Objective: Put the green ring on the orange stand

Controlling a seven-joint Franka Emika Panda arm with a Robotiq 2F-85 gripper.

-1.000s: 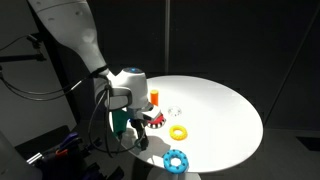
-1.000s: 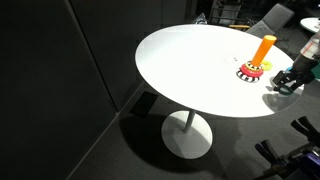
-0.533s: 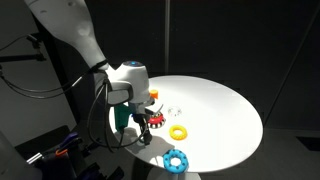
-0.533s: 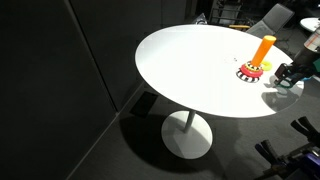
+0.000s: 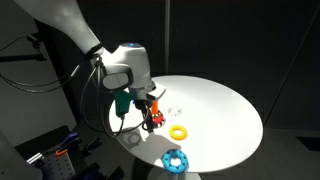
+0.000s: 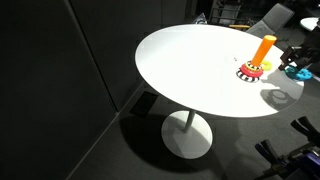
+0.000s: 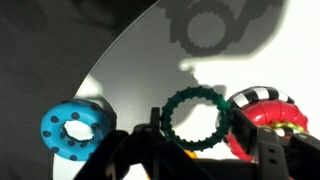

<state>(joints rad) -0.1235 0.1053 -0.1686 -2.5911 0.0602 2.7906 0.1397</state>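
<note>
Wrist view: gripper (image 7: 196,142), clamped on the green ring (image 7: 195,97), has risen off the table (image 7: 150,60); orange stand (image 7: 268,118) waits just right of it.

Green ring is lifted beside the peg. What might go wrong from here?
The gripper holds the thin green ring only by its rim, so it might slip or tilt. In the wrist view the ring hangs beside the base of the orange stand, not over the peg. A misaligned descent may knock the stand, or drop the ring towards the blue ring.
</note>
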